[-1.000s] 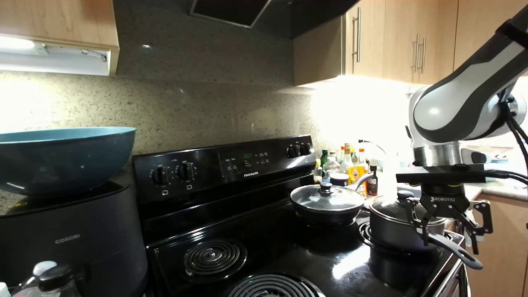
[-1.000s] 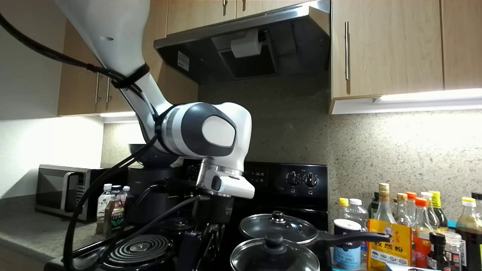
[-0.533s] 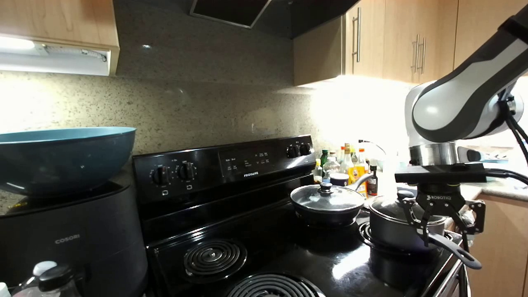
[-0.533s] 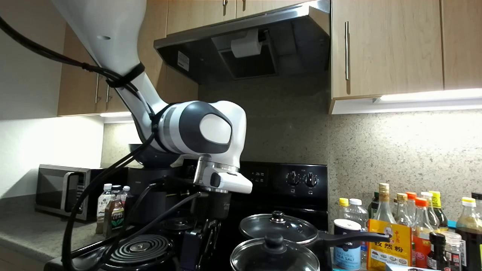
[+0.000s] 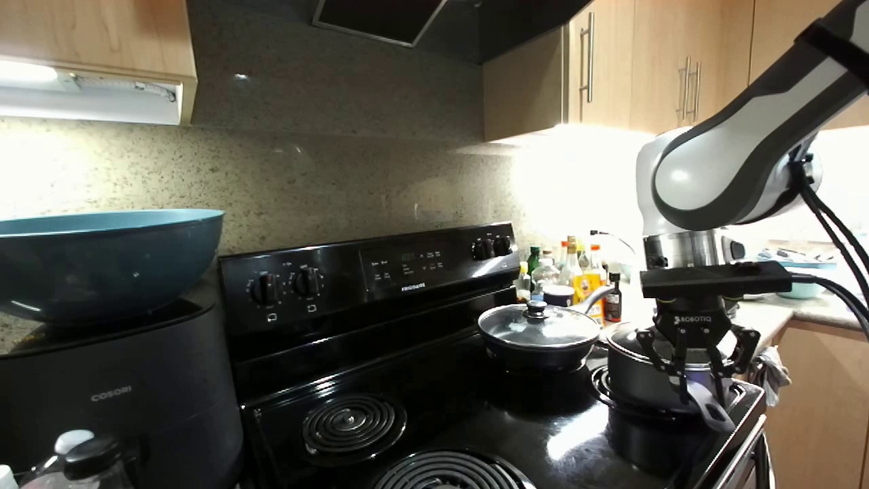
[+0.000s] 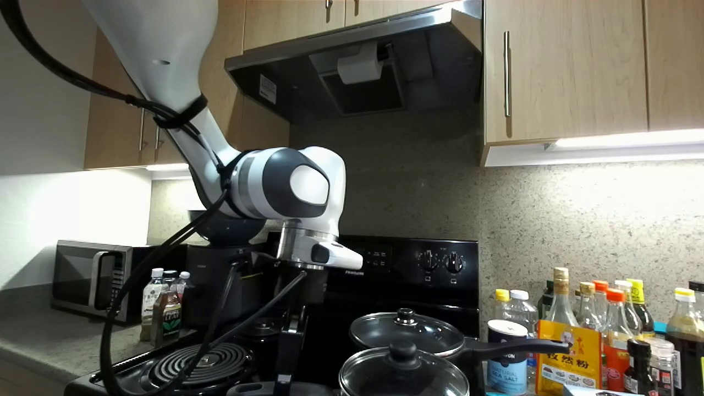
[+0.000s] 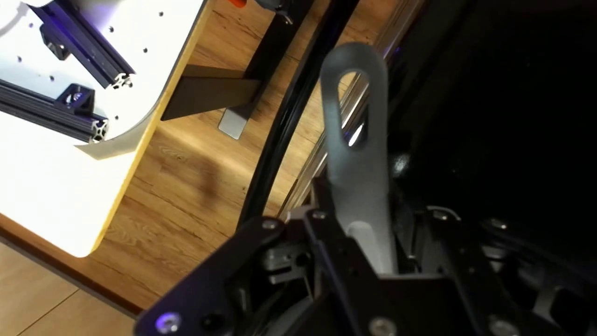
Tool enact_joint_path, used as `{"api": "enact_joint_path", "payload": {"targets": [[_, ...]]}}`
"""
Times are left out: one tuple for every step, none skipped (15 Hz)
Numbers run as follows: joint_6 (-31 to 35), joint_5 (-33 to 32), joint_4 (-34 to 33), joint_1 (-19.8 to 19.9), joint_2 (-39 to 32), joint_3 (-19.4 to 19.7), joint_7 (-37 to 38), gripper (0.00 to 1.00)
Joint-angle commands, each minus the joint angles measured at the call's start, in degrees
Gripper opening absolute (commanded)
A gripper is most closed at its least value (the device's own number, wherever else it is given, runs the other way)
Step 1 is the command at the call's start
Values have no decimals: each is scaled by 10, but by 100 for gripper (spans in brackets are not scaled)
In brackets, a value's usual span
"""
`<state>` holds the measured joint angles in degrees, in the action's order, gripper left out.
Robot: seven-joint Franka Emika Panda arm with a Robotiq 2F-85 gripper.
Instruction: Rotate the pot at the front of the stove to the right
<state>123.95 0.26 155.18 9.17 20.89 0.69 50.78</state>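
The dark grey front pot (image 5: 641, 377) sits on the front burner with its glass lid (image 6: 404, 377) on, its knob upright. Its grey handle (image 5: 713, 412) points out over the stove's front edge. In the wrist view the looped handle (image 7: 357, 172) runs lengthwise between my fingers. My gripper (image 5: 703, 397) is lowered over the handle with one finger on each side, closed in against it. In an exterior view the handle tip (image 6: 253, 389) shows beside a finger; the rest of the gripper is dark there. The pot's lower body is hidden in that view.
A frying pan (image 5: 506, 353) with a glass lid stands behind the pot. Bottles (image 6: 561, 297) and a salt can (image 6: 507, 363) line the right counter. The hood (image 6: 357, 55) hangs above. In the wrist view, the oven bar (image 7: 284, 130) and a white table (image 7: 51, 186) lie left.
My gripper has moved left in an exterior view and its fingers have come closer together. The pot's handle has swung left with it. The pot's body stays on its burner.
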Motion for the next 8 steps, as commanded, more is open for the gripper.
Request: {"api": "enact_joint_path", "payload": {"targets": [[-20,-3,-25,0,-32,-1,-25,63],[-15,1,-28,-2,-36,0,-29,69],[-13,4,-33,-3,-43,1,-31,75],[-11,6,-37,-3,-50,3,-31,82],[-7,8,-40,-4,-54,5,-31,88],[-3,11,-44,-3,-61,8,-30,95],[2,15,-46,-2,-65,12,-33,98],[6,17,-50,-1,-71,15,-33,100]]}}
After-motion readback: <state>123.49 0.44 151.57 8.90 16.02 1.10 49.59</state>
